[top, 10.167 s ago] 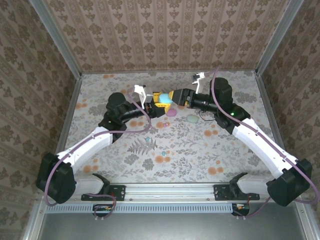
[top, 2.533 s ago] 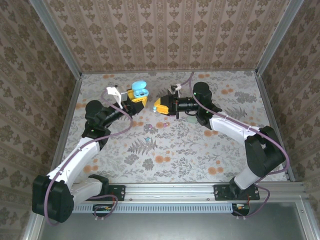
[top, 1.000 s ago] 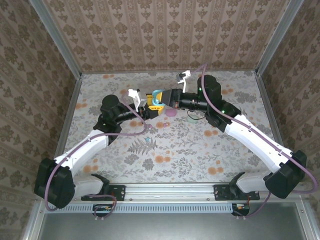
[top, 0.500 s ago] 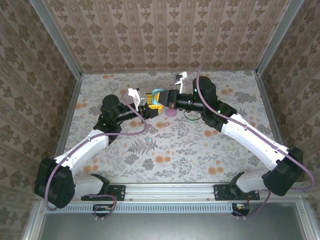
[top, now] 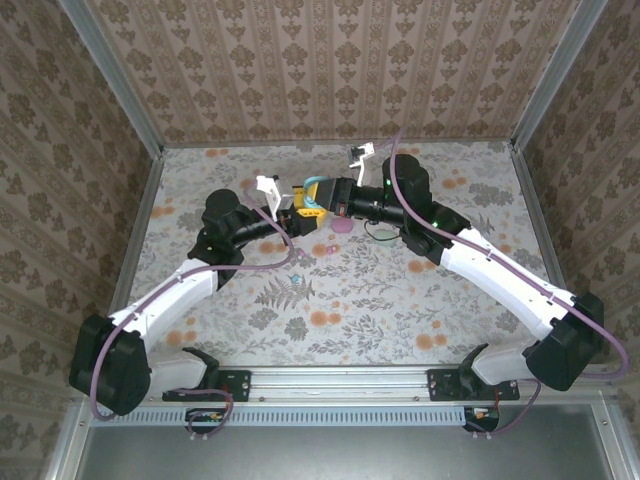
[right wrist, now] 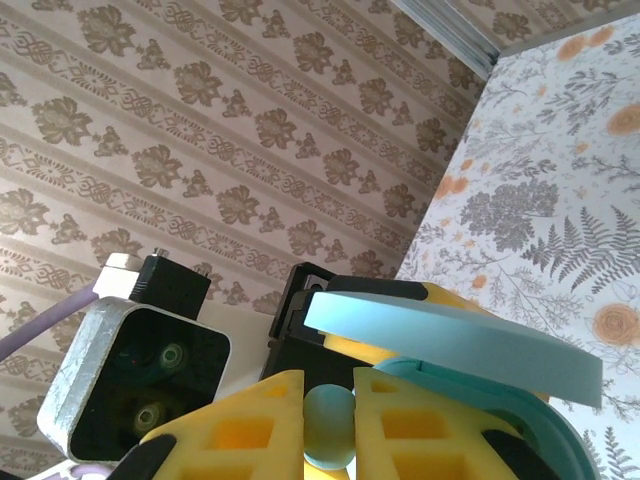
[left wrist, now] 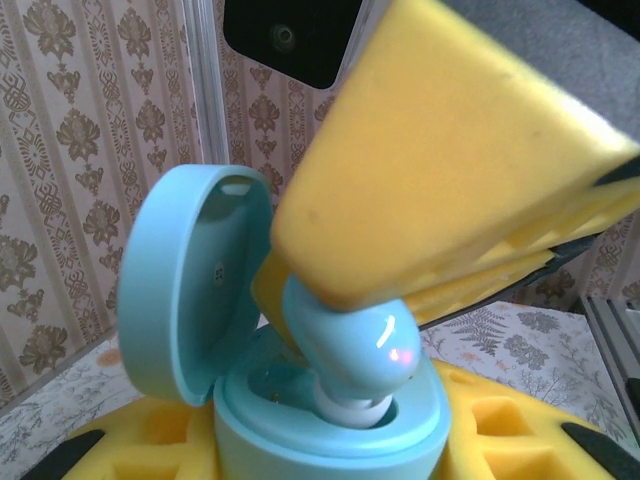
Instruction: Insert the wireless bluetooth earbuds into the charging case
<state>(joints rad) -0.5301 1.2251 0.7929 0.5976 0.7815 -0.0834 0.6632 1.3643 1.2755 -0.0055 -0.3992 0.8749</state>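
Insertion step: right gripper (right wrist: 330, 425), clamped on a blue earbud (left wrist: 355, 345), holds it tip-down in the open case (left wrist: 200, 300). The left gripper (left wrist: 330, 455) clamps that case above the table's (top: 350, 300) far middle. Next move, likely: press the bud fully home, then let go.

We reach inward from both sides, left gripper (top: 300, 212) and right gripper (top: 323, 194) meeting tip to tip, both clamped

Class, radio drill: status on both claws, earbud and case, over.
Left claw shut on open blue case. Right claw shut on blue earbud, tip in the case. Lid back, nothing blocking.
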